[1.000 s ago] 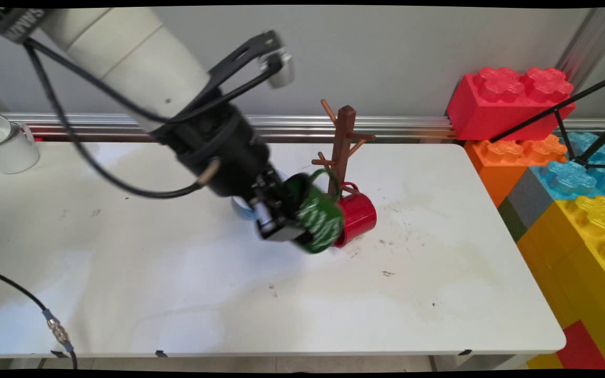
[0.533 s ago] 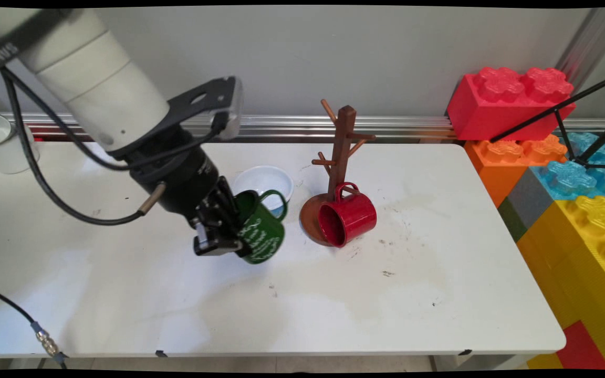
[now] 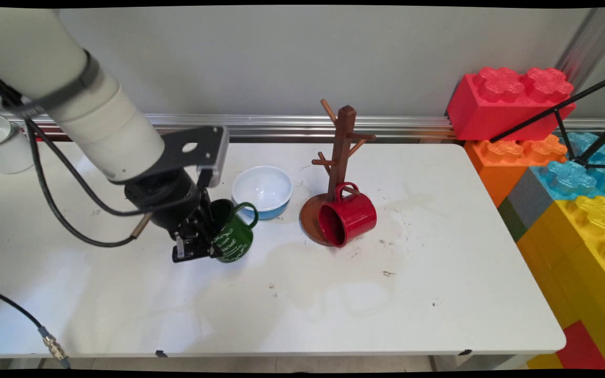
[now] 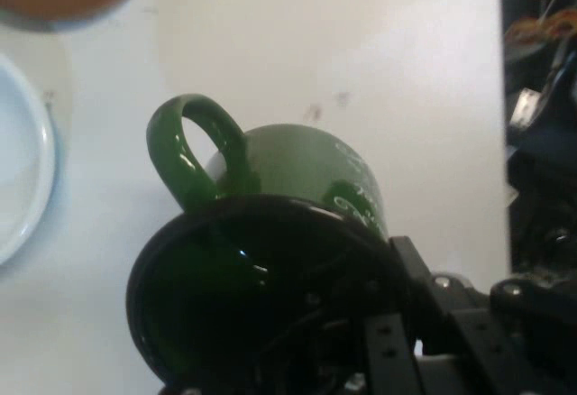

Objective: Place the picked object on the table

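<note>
Gripping the green mug (image 3: 233,239) by its rim, the hand (image 3: 197,247) has one finger down inside the cup and the other pressed against the outer wall, so the mug hangs tilted from the pinch rather than standing on its own; whether its base touches the worktop (image 3: 292,310) cannot be told, though it sits low over the left half, nearer the back edge than the front. In the hand view the green mug (image 4: 270,233) fills the frame with its dark mouth toward the camera and its handle (image 4: 194,147) turned away from the linkage, which leaves the loop free and clear of the fingers. At the far left back corner stands a white mug (image 3: 0,142), upright and well apart from everything else. Just right of the held mug, and a little further back, sits a white bowl with a blue outside (image 3: 262,191), open side up. Further right, about the middle of the worktop, a brown wooden mug tree (image 3: 340,152) rises from its round base, and a red mug (image 3: 347,215) hangs by its handle on a low peg, tipped with its mouth toward the left, slightly down and forward, its rim resting on or near the base. Beyond the right edge big toy bricks (image 3: 512,100) are stacked.
</note>
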Tool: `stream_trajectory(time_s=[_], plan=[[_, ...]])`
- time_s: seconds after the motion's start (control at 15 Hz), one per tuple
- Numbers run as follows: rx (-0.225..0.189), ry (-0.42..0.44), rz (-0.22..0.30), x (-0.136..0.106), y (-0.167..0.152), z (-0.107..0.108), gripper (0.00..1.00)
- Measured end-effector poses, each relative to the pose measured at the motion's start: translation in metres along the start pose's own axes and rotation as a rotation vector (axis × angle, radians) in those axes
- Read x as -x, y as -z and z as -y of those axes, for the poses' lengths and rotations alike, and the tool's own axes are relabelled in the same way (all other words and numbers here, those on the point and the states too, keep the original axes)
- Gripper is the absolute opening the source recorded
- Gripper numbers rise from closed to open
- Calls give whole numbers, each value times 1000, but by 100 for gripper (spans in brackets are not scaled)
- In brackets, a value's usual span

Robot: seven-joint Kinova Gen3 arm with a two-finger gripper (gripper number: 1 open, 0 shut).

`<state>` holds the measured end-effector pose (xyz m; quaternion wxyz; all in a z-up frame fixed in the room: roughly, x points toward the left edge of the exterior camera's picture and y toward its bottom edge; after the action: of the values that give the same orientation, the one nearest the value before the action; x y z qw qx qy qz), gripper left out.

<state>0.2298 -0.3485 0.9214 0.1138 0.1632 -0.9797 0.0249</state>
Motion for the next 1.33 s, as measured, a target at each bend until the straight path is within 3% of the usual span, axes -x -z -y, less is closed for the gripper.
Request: stream_trajectory(time_s=[0.67, 1.33], plan=[[-80, -55, 83, 10, -60, 5, 0], [-136, -83, 104, 4, -95, 16, 0]])
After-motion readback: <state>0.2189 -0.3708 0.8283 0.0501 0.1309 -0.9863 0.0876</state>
